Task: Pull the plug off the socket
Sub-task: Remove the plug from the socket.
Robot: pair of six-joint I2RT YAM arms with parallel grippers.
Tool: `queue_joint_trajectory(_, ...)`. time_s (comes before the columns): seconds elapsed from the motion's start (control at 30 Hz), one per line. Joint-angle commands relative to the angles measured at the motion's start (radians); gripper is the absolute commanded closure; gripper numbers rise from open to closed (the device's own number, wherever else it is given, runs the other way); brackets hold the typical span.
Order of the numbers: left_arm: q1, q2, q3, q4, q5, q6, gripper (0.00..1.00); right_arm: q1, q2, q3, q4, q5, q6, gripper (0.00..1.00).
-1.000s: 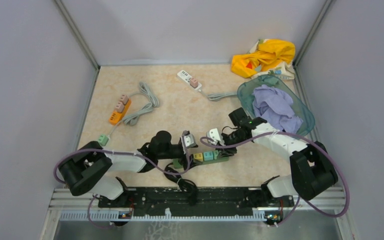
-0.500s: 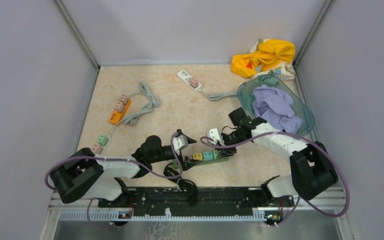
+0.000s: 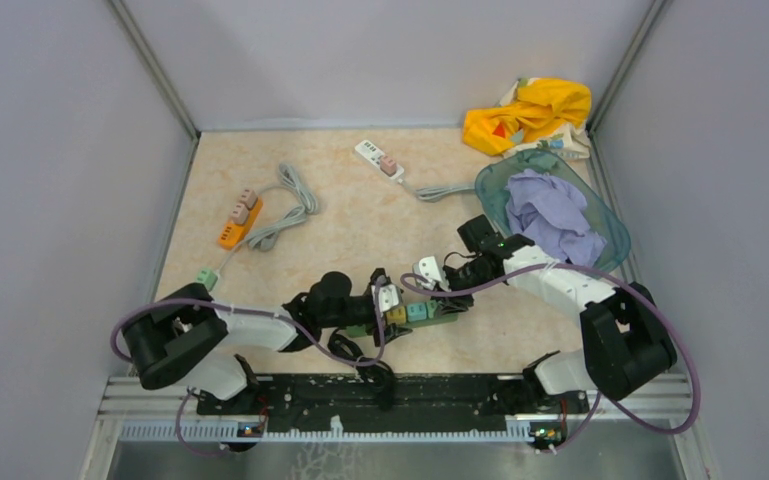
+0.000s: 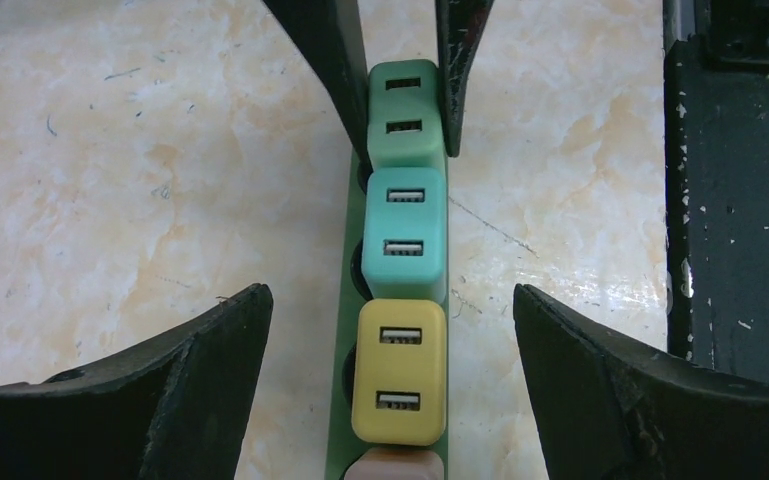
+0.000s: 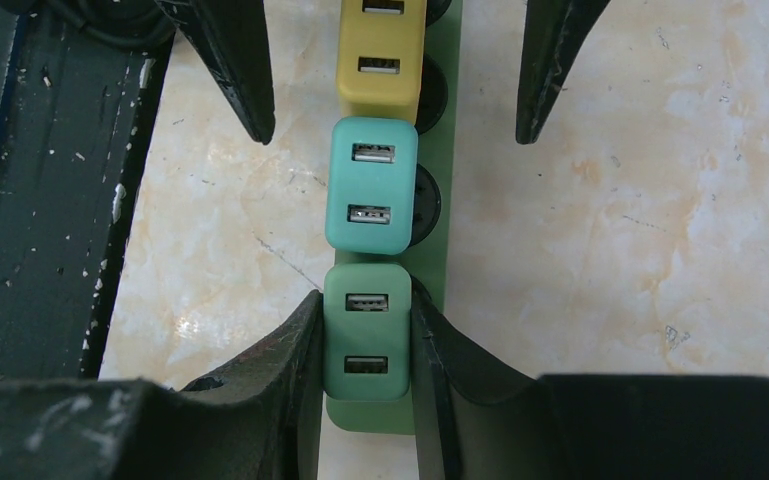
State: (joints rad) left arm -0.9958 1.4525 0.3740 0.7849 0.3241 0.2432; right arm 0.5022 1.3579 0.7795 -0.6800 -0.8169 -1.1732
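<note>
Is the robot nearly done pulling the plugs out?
Not yet. Done: none out that I can tell; the green plug, teal plug and yellow plug all sit in the green strip. In hand: the right pincer clamps the green plug; the left pincer stands open around the yellow one. Left: the pull.

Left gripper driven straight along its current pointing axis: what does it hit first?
Likely the yellow plug in the green power strip. The open left gripper points at it, fingertips wide of it on both sides. Height above it is unclear.
</note>
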Motion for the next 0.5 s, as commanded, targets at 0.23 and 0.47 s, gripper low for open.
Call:
queue_joint_trajectory(0.23,-0.01,0.136,0.12,-0.141,0.04,0.11,0.14,0.024,-0.003,0.024,-0.005,-0.103,-0.005,1.0)
queue_joint_trajectory(0.47,-0.009,0.151,0.134,-0.202,0.01,0.117,0.24,0.024,-0.009,0.027,-0.006,-0.105,-0.005,1.0)
